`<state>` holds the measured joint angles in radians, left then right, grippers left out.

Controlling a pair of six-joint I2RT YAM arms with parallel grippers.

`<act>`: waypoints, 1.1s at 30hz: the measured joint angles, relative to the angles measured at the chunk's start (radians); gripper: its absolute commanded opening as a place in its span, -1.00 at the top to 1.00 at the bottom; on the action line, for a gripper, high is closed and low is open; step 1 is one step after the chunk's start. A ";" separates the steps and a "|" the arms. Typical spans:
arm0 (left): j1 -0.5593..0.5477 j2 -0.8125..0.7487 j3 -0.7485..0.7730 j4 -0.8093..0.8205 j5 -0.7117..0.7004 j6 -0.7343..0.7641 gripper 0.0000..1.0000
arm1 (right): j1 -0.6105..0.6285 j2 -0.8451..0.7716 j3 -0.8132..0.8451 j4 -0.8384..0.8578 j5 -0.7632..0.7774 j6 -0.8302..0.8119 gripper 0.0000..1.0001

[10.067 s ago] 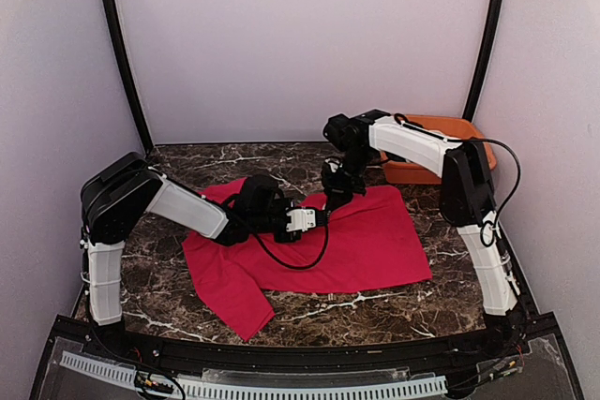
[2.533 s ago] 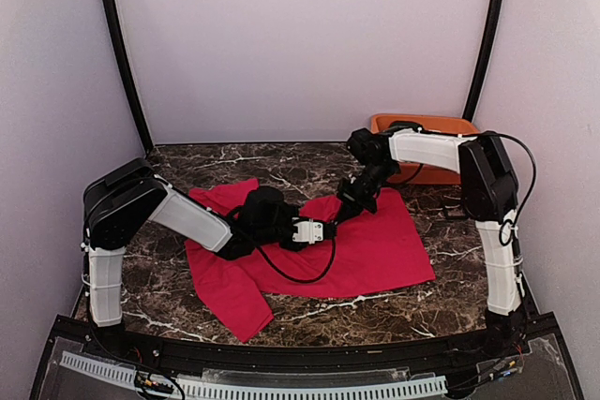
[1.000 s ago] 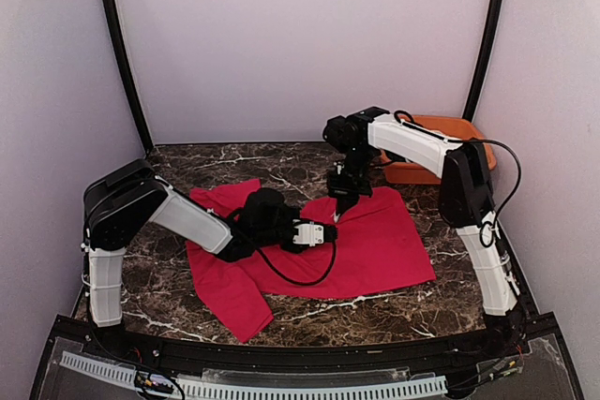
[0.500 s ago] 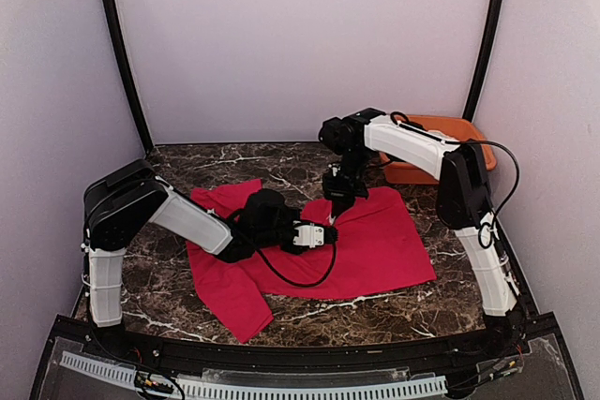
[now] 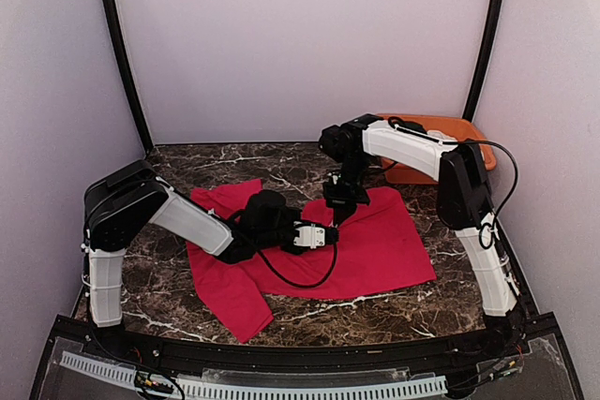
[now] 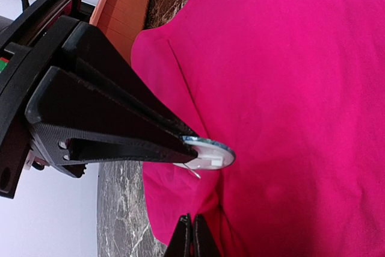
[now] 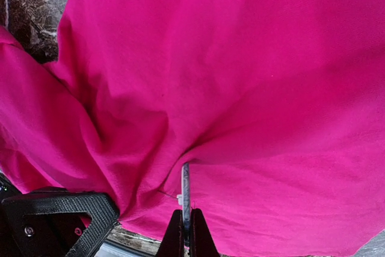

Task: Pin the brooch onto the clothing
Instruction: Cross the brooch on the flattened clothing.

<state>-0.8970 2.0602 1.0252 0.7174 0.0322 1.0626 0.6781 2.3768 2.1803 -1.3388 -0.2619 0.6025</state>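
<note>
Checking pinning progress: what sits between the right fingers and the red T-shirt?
A round silver brooch, pinched by the right fingers; the left wrist view shows it.

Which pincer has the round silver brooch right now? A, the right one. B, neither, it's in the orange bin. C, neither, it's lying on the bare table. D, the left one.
A: the right pincer is closed on the brooch, holding it over the red T-shirt.
</note>
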 measured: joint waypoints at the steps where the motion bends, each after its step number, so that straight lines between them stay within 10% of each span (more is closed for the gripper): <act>1: -0.001 0.000 0.000 0.000 0.000 0.000 0.99 | 0.000 0.000 0.000 0.000 -0.004 0.000 1.00; 33: -0.018 0.000 -0.007 0.025 -0.071 0.019 0.99 | 0.027 0.000 -0.027 0.034 -0.158 -0.068 1.00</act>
<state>-0.9146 2.0602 1.0180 0.7422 -0.0387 1.0813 0.7055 2.3768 2.1536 -1.3045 -0.4202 0.5350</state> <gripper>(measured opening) 0.007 0.009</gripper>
